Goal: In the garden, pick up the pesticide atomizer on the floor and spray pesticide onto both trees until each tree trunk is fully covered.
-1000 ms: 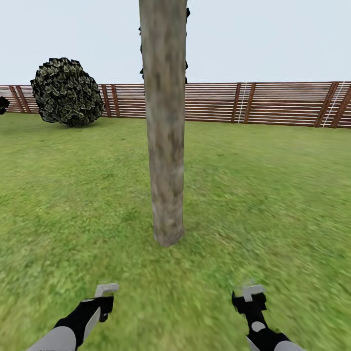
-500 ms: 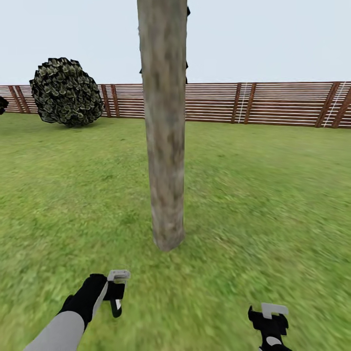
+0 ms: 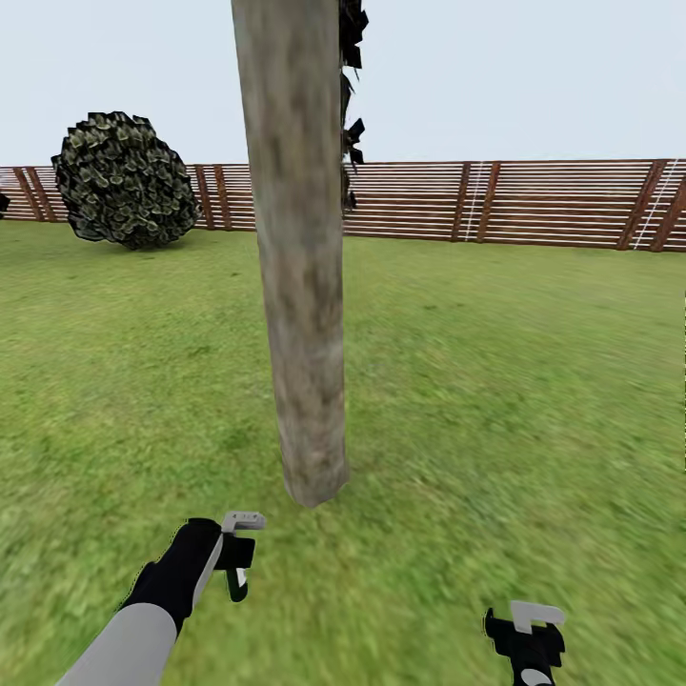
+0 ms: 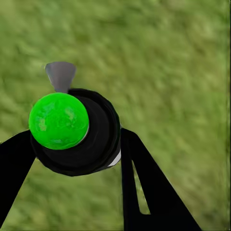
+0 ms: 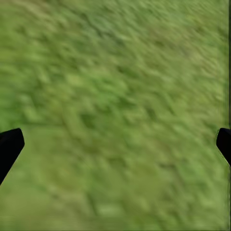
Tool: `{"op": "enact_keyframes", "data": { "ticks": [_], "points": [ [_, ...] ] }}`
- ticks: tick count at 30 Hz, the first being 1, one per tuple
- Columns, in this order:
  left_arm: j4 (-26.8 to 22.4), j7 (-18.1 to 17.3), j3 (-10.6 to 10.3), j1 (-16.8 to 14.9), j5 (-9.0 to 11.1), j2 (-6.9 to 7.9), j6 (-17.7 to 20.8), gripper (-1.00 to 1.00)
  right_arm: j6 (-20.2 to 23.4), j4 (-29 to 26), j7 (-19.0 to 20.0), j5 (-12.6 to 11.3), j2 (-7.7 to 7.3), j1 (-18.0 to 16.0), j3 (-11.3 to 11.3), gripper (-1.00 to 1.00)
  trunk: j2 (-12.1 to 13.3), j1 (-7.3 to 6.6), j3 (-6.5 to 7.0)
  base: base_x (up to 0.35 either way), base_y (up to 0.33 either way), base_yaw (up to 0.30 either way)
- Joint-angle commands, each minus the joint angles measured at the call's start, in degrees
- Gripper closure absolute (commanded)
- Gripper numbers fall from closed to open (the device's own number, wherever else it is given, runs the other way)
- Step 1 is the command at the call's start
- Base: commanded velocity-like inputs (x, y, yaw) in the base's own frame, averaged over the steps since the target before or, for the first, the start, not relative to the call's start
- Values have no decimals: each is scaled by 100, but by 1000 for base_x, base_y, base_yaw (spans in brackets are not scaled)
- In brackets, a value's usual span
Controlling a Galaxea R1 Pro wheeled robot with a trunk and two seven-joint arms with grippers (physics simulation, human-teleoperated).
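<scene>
- One thick, pale grey-brown mottled tree trunk point(image 3: 295, 257) is rising from the lawn point(image 3: 495, 381) straight ahead of the robot in the head view, leaning slightly, its foot meeting the grass just beyond the left gripper point(image 3: 238, 553)
- Dark ragged foliage point(image 3: 351, 86) is showing behind the trunk's upper right side
- A round leafy bush point(image 3: 126, 179) is standing well off to the left, close against the brown slatted fence point(image 3: 514, 202) that is running along the lawn's far edge
- Nothing is lying on the grass between the grippers and the trunk
- In the left wrist view the left gripper point(image 4: 79, 149) is clasping the pesticide atomizer point(image 4: 94, 137), a stubby black body with a bright green cap point(image 4: 58, 120) and a grey nozzle point(image 4: 60, 76), black fingers point(image 4: 144, 187) pressing against both its sides, grass behind it
- The right gripper point(image 3: 534, 634) is hanging low near the head view's bottom edge, well apart from the trunk; in the right wrist view its fingertips point(image 5: 9, 147) are sitting spread wide at either side, holding nothing, over blurred grass point(image 5: 120, 110)
</scene>
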Motion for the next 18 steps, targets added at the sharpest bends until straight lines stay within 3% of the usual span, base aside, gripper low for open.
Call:
{"op": "enact_keyframes", "data": {
  "ticks": [1,12,18],
  "points": [
    [0,0,-4,0,-13,-8,-2,100,0,-3,1,0,-1,0,0,-100,0,0,0,7,-290,0],
    [-1,1,-6,-9,-6,-7,6,100,0,-3,-4,-1,-2,0,0,-100,0,0,0,60,-288,0],
    [-80,10,-15,-1,-6,5,6,100,0,-7,-6,-1,-2,0,-4,-100,0,0,10,0,0,-202]
  ]
}}
